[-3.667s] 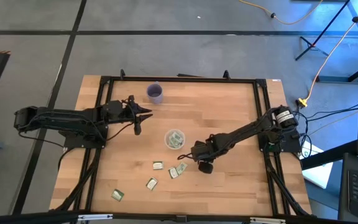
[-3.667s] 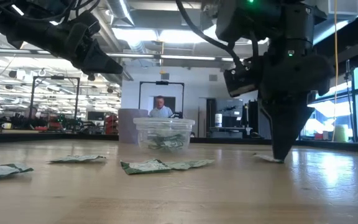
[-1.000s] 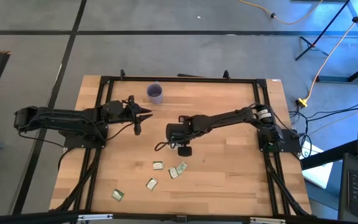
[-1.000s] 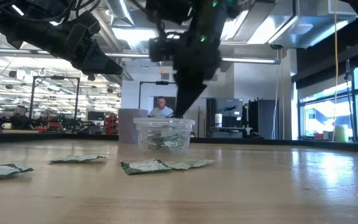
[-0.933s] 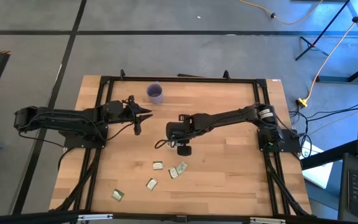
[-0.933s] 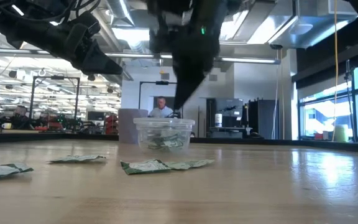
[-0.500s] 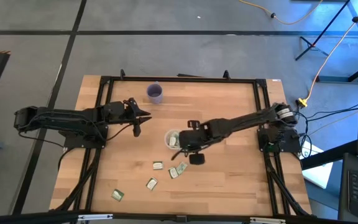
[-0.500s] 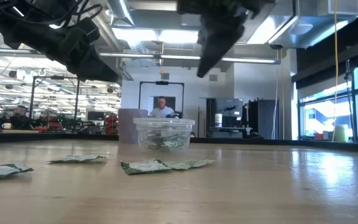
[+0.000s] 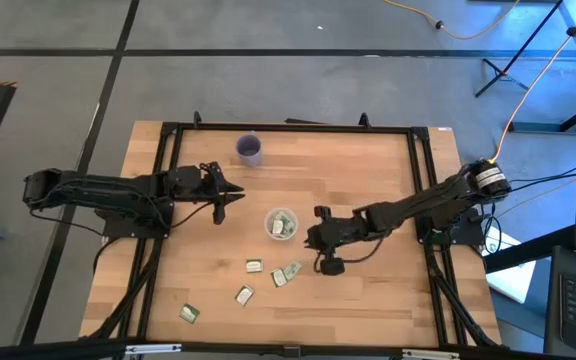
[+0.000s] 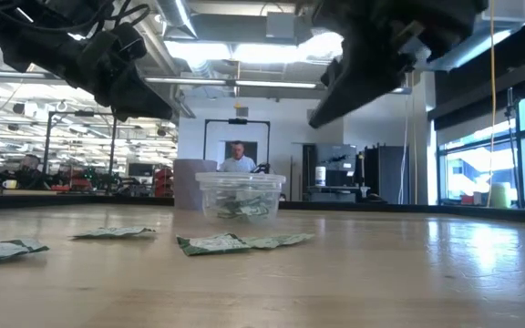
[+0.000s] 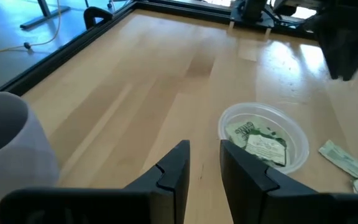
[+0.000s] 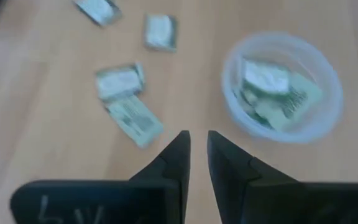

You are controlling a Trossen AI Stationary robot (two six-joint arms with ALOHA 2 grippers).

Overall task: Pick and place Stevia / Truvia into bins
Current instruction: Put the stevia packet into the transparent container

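Observation:
The clear cup (image 9: pixel 281 224) stands mid-table with several green-and-white sachets inside; the right wrist view shows the cup (image 12: pixel 281 87) from above. Loose sachets lie flat near it: two together (image 9: pixel 286 273), one (image 9: pixel 254 266), one (image 9: pixel 243 295) and one (image 9: pixel 189 314). My right gripper (image 9: pixel 310 240) hovers off the table just right of the cup, empty, its fingers a narrow gap apart (image 12: pixel 197 134). The two sachets (image 12: pixel 126 99) lie ahead of it. My left gripper (image 9: pixel 230 195) waits in the air left of the cup, its fingers narrowly parted (image 11: pixel 205 146).
An opaque purple cup (image 9: pixel 250 150) stands near the table's far edge. A black frame (image 9: pixel 288 128) borders the wooden tabletop. In the low view a person (image 10: pixel 236 157) shows far behind the table. Bare wood lies on the table's right half.
My right gripper was over the clear cup with its tip at the rim. It has since risen and swung toward the table's right and near edges, and now hangs beside the cup. My left gripper has dipped slightly. The sachets on the table have not moved.

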